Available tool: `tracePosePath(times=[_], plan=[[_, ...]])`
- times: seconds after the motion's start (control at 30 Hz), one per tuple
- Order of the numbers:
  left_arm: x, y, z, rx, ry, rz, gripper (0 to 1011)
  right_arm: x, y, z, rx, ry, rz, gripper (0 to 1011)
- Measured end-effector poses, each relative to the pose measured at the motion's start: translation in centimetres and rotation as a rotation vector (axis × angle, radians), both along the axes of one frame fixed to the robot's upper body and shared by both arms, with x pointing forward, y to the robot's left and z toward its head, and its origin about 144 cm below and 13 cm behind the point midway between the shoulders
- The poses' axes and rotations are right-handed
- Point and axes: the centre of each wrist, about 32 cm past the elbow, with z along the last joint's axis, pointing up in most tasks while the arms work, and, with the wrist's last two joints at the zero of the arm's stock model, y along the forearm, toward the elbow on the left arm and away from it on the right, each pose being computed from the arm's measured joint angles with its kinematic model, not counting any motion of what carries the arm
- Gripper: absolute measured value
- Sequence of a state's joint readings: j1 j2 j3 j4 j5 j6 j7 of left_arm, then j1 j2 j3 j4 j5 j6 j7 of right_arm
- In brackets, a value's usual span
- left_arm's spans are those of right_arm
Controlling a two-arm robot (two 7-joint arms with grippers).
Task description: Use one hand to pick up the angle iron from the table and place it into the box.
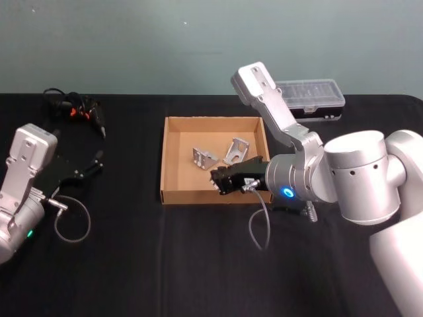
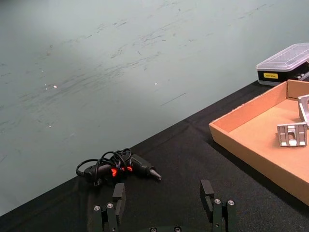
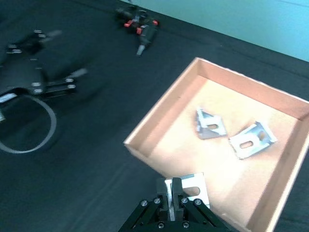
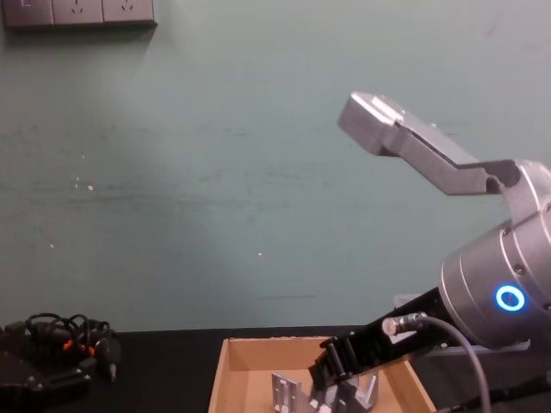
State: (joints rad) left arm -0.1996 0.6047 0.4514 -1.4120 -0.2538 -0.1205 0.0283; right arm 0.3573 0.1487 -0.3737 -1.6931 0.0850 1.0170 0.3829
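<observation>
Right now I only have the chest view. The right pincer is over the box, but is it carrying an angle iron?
Observer: Yes. The right wrist view shows the right pincer shut on an angle iron, over the near side of the box.
Operator: Is anything already inside?
Observer: A second angle iron and a third angle iron lie apart on the box floor.
Operator: And the left arm?
Observer: The left pincer is open and holds nothing, off to the left above the table.
</observation>
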Motion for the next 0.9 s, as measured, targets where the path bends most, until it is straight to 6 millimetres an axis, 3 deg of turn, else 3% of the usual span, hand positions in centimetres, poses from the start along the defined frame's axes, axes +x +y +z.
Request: tracePosePath(times=[0.53, 0.9], plan=[[0.0, 0.0, 0.0, 0.000, 0.000, 0.000, 1011, 3.8, -0.3, -2.6, -0.023, 0.028, -0.097, 71], [0.0, 0.0, 0.0, 0.000, 0.000, 0.000, 1011, 5.4, 0.0, -3.7, -0.018, 0.035, -0.106, 72]])
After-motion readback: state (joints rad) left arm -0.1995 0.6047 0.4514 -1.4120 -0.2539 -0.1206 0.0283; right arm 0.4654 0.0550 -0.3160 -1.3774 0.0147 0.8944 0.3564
